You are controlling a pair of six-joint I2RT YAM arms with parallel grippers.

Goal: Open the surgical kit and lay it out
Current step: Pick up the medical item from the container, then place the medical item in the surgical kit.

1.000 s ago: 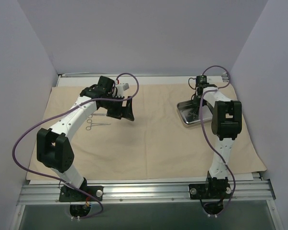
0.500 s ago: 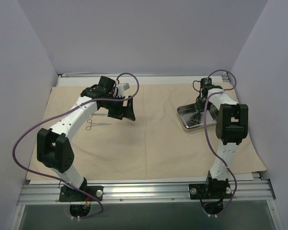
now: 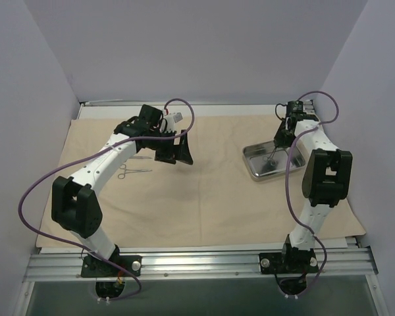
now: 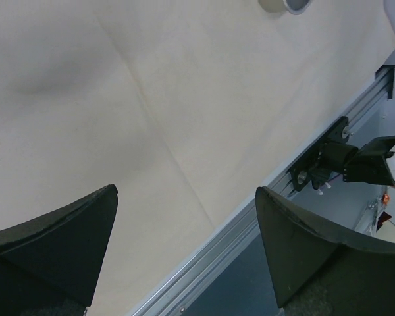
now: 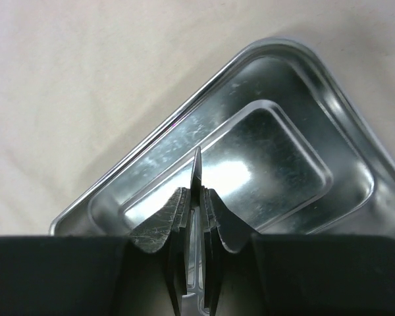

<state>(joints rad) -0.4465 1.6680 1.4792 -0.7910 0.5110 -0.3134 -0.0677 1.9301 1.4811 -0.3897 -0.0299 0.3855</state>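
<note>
Since a second ago the right arm's elbow has swung outward toward the right wall and its wrist has drifted right along the far edge, while the left claw [image 3: 176, 150] has slid a little to the right. The beige cloth [image 3: 210, 191] lies spread flat over most of the desk [image 3: 197, 249], with soft creases running across it. Near its far right corner sits the shiny steel tray [image 3: 271, 162], set at a slant. The right claw [image 5: 197, 197] hangs right over the tray, its fingers [image 5: 159, 227] pinched tight on a thin steel instrument [image 5: 197, 168] whose point shows above the tray's floor. Whether that point touches the metal cannot be told. The left claw hovers above the middle-left of the cloth with its fingers [image 4: 59, 243] spread wide and nothing between them. Just beside it, toward the left wall, a pair of ring-handled scissors [image 3: 133, 172] lies flat on the cloth, and a second thin instrument [image 3: 139, 158] lies just beyond it, partly hidden under the left arm. A purple cable [image 3: 27, 197] loops out from the left arm over the cloth's left edge, and from the left wrist the right arm's base [image 4: 342, 161] shows on the rail past the cloth's edge.
</note>
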